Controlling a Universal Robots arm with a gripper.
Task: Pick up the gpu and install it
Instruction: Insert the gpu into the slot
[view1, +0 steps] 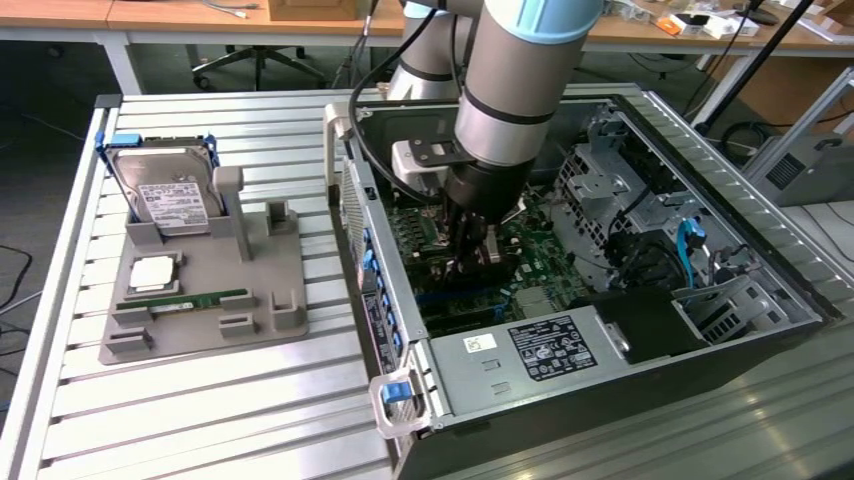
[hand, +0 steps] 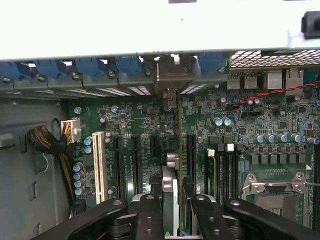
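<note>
Black fingers (hand: 150, 220) clamped on the gpu (hand: 170, 200), held edge-on, upright over the green motherboard (hand: 250, 125) slots inside the open pc case (view1: 747, 260), arm (view1: 514, 90) reaching down from above, gray tray (view1: 200, 300) with hard drive (view1: 167, 195) on slatted surface (view1: 200, 410) at the exterior view's left.

Green motherboard (hand: 150, 130); blue slot clips (hand: 90, 66); black fingers (hand: 150, 220); white-labelled silver hard drive (view1: 167, 195).

My matt black metal pincer (hand: 172, 212) grips the thin silvery-edged gpu card (hand: 170, 187) above a glossy green motherboard (hand: 280, 125); ribbed metal tabletop (view1: 200, 400).
</note>
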